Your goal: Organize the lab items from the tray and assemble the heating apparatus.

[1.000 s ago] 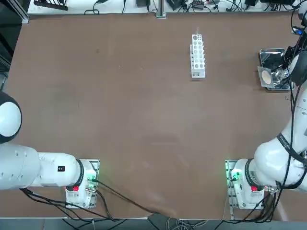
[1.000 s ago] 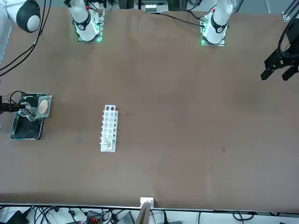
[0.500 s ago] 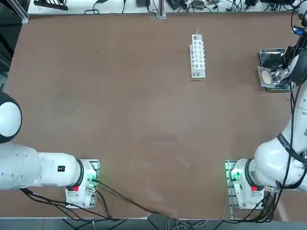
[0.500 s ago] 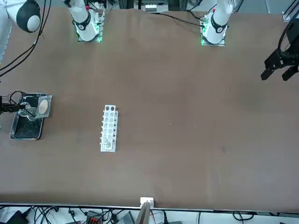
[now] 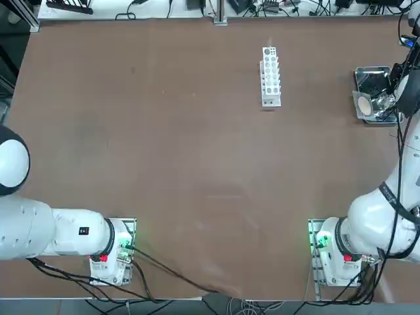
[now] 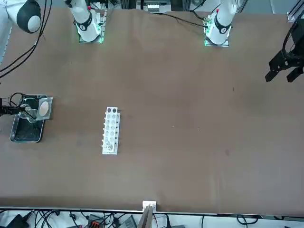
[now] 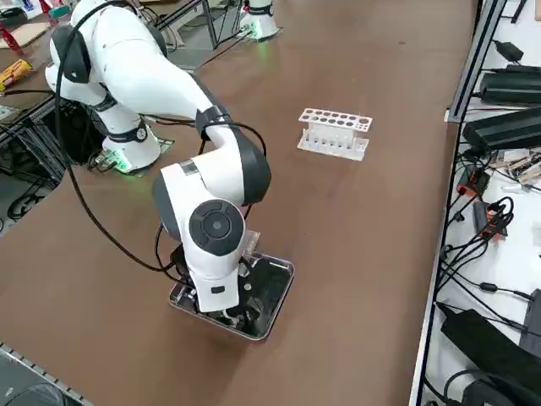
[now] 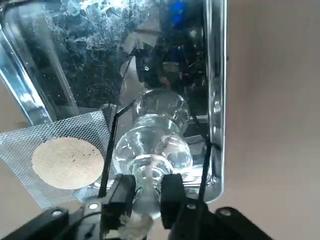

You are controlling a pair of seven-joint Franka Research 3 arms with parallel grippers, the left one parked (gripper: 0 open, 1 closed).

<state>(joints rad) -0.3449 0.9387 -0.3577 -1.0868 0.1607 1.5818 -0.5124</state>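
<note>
From above, the tray [image 5: 375, 71] is seen near the table's right edge, well to the right of the rack [image 5: 270, 75]; the mesh [image 5: 364, 105] overhangs the tray's near corner.

From the front, the right gripper [image 6: 24, 112] is placed over the tray's far end.

From the side, the tray is largely hidden by the arm.

At the wrist, the burner [image 8: 152, 145] is seen inside the tray, the tripod [image 8: 120, 120] wires around it. The fingers [image 8: 171, 192] are set about the burner's neck, narrowly apart; a firm grip cannot be confirmed.

The step is judged to be grasping the burner. Next, full closure and a straight lift clear of the wires are called for.
</note>
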